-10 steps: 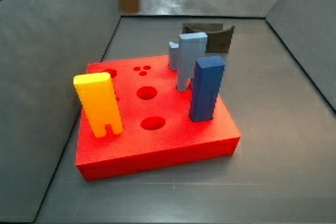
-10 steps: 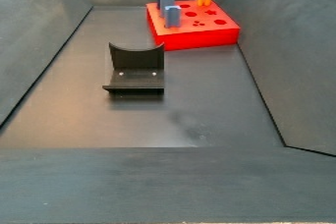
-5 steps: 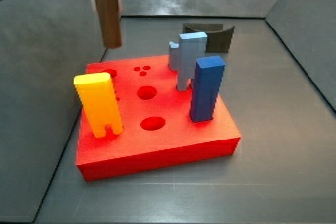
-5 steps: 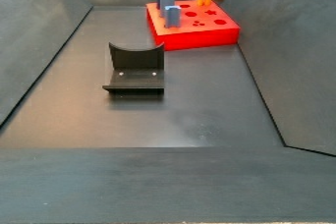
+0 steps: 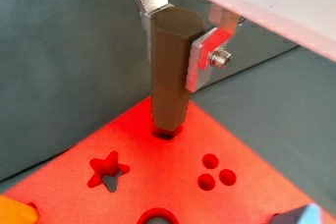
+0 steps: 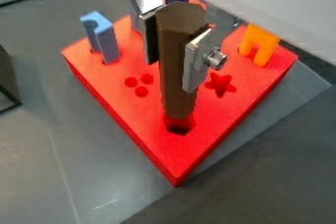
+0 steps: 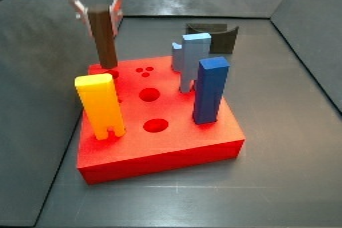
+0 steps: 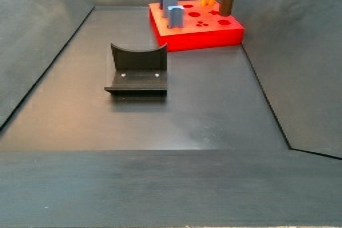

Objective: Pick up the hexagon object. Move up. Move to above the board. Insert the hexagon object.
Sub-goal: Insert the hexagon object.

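Over the board's (image 7: 160, 147) far left corner in a side view, the gripper (image 7: 102, 9) grasps the hexagon object (image 7: 104, 40), its silver fingers (image 5: 207, 53) clamped on the peg's upper part in both wrist views. The brown peg (image 6: 178, 71) stands upright, its lower end at a hole near the board's (image 6: 125, 100) corner; how deep it sits cannot be told. On the red board a yellow piece (image 7: 100, 104) stands at the near left, a blue peg (image 7: 210, 90) to the right, and a grey-blue peg (image 7: 191, 54) behind it. Beyond the board is a dark block (image 7: 217, 36). The fixture (image 8: 136, 71) stands on the floor, well apart from the board (image 8: 201, 32).
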### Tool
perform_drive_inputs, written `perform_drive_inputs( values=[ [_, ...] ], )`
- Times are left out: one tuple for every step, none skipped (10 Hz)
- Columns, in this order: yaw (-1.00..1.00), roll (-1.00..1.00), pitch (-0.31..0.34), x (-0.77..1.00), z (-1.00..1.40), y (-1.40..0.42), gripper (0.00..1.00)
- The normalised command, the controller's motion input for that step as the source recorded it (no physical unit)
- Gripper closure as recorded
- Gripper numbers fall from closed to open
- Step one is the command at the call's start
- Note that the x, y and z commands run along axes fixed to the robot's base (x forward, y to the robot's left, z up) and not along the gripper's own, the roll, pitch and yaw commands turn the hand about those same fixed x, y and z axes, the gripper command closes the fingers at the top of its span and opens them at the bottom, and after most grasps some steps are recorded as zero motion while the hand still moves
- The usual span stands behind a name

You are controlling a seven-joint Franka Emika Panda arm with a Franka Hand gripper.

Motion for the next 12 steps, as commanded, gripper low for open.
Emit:
perform_drive_inputs(
  values=[
    [0.00,0.00,-0.077,-0.11,-0.45,-0.04,1.00],
    [0.11,0.09,-0.189,-0.10,-0.88,0.00,1.00],
    [0.16,0.05,-0.183,-0.05,-0.75,0.00,1.00],
    [0.00,0.00,0.000,0.00,-0.05,0.00,1.00],
    [0.08,0.11,-0.110,0.00,-0.64,0.00,1.00],
    [0.10,0.18,-0.136,0.00,-0.80,0.02,1.00],
    [0.09,0.15,-0.167,0.00,-0.83,0.00,1.00],
    [0.06,0.19,-0.176,0.00,-0.78,-0.09,1.00],
    [0.05,0.22,-0.184,-0.02,-0.73,-0.11,1.00],
    [0.00,0.00,-0.130,-0.10,0.00,0.00,1.00],
    [0.00,0.00,-0.034,-0.01,0.00,0.00,1.00],
    [0.00,0.00,0.000,0.00,0.00,0.00,1.00]
  ],
)
